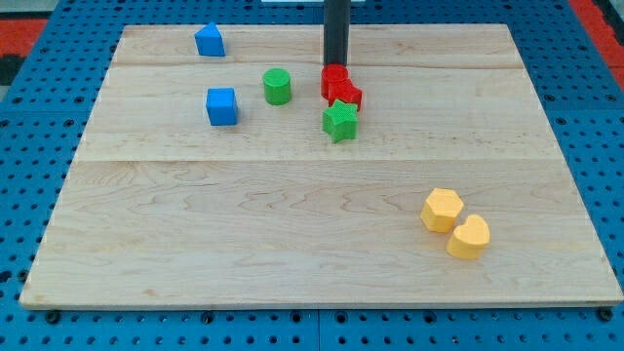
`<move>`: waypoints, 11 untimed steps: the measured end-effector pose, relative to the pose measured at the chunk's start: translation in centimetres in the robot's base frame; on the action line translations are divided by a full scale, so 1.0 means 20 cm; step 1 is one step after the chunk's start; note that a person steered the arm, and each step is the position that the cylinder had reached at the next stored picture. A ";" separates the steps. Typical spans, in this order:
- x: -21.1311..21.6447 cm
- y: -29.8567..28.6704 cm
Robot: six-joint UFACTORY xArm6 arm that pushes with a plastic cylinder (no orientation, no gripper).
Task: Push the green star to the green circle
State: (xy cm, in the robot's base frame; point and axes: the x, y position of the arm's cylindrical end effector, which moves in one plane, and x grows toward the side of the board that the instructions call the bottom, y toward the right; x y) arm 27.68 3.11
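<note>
The green star [339, 121] lies on the wooden board [292, 234], right of centre in the upper half. The green circle [277, 86] stands up and to the left of it, a short gap apart. Two red blocks touch the star's top edge: a red round one [334, 81] and another red block [349, 96] whose shape I cannot make out. My tip [335, 64] comes down from the view's top and ends just behind the red round block, above the star.
A blue cube [221, 106] sits left of the green circle. A blue triangular block [210, 41] lies near the top left. A yellow hexagon [441, 210] and a yellow heart [469, 237] lie touching at the lower right.
</note>
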 end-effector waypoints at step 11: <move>0.63 -0.25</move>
